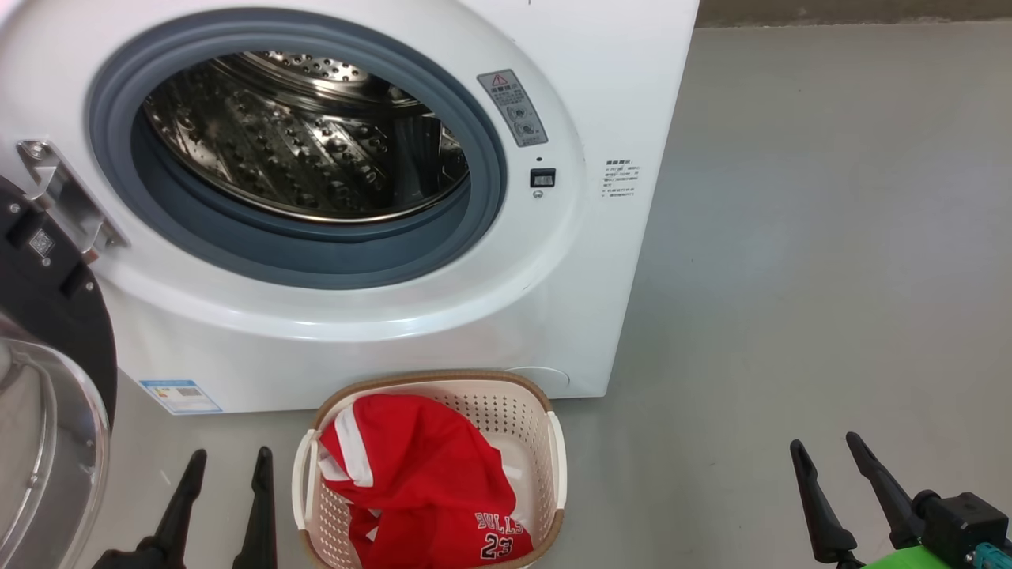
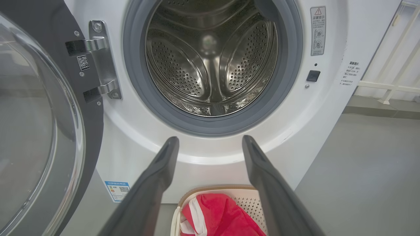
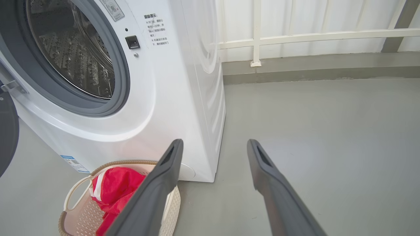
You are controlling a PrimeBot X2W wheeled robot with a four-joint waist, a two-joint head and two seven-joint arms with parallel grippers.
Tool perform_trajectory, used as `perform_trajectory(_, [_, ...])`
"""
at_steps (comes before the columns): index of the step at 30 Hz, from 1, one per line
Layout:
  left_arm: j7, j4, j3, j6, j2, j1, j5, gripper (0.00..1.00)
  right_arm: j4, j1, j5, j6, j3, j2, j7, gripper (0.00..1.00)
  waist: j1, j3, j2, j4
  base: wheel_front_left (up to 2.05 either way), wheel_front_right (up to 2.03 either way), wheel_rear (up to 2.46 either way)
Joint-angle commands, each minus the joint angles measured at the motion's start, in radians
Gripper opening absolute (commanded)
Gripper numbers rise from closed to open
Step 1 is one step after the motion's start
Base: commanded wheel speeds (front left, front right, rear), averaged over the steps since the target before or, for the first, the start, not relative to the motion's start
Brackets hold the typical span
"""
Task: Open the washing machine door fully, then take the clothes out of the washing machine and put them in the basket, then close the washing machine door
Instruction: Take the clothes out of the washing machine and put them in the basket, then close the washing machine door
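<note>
The washing machine (image 1: 443,316) stands with its door (image 1: 39,379) swung wide open to the left; the steel drum (image 1: 308,134) looks bare inside. In front of it sits the basket (image 1: 545,427) holding the clothes (image 1: 419,474), a red jersey with white lettering. My left gripper (image 1: 229,458) is open, low and just left of the basket, with nothing between its fingers. My right gripper (image 1: 826,446) is open over bare floor well to the basket's right. The left wrist view looks straight into the drum (image 2: 210,62), with the door (image 2: 39,124) at its left.
Grey floor (image 1: 830,237) spreads to the right of the machine. A white railing (image 3: 315,36) and wall run behind it. The open door's hinge bracket (image 1: 63,197) juts out at the machine's left side, close to my left arm.
</note>
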Motion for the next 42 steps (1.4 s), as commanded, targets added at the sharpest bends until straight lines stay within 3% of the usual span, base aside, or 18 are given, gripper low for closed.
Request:
perform_trajectory(1, [-0.008, -0.038, 0.038, -0.005, 0.009, -0.001, 0.009, 1.00, -0.027, -0.003, 0.000, 0.005, 0.014, -0.014, -0.006, 1.00, 0.0000, 0.000, 0.0000, -0.001, 0.00, 0.00, 0.00])
perform_trajectory(22, [-0.008, -0.055, 0.028, -0.005, 0.002, 0.005, 0.022, 1.00, -0.030, -0.006, -0.006, 0.005, 0.001, -0.010, -0.006, 1.00, 0.0000, 0.005, 0.0000, 0.001, -0.07, 0.07, 0.00])
perform_trajectory(42, [-0.008, -0.078, 0.018, -0.005, 0.002, 0.030, 0.021, 1.00, -0.030, -0.002, -0.002, 0.005, 0.000, -0.010, -0.006, 1.00, 0.0000, -0.003, 0.0000, 0.000, -1.19, 1.19, 0.00])
